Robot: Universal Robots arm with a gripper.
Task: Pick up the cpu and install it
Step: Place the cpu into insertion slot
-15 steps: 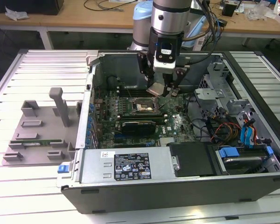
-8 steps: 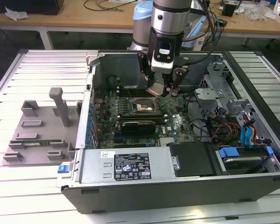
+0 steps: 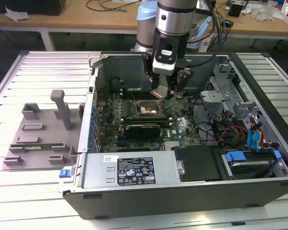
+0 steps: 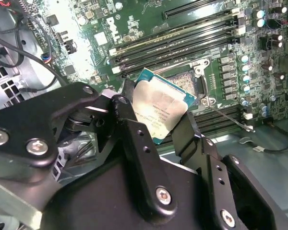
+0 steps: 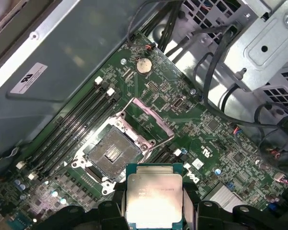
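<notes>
Pincer: black two-fingered pincer (image 3: 166, 91) is clamping the small flat square cpu (image 3: 159, 92) with its silver-grey metal top, inside the open case.
Cpu: it is sitting tilted between the fingers (image 4: 129, 120), gripped at two opposite edges, above the motherboard.
Socket: square metal-framed socket (image 5: 113, 152) is lying open and bare just beside the chip in the first wrist view.
Motherboard: green circuit board (image 3: 182, 125) is lying flat in the black and grey computer case (image 3: 182, 196).
Tabletop: pale slatted tabletop (image 3: 48, 72) is carrying the case and, at the exterior view's left, a grey plastic fixture (image 3: 38, 129).

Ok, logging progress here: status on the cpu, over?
Hand shut on cpu, held above motherboard. Socket open, bare. Nothing seen blocking it.
</notes>
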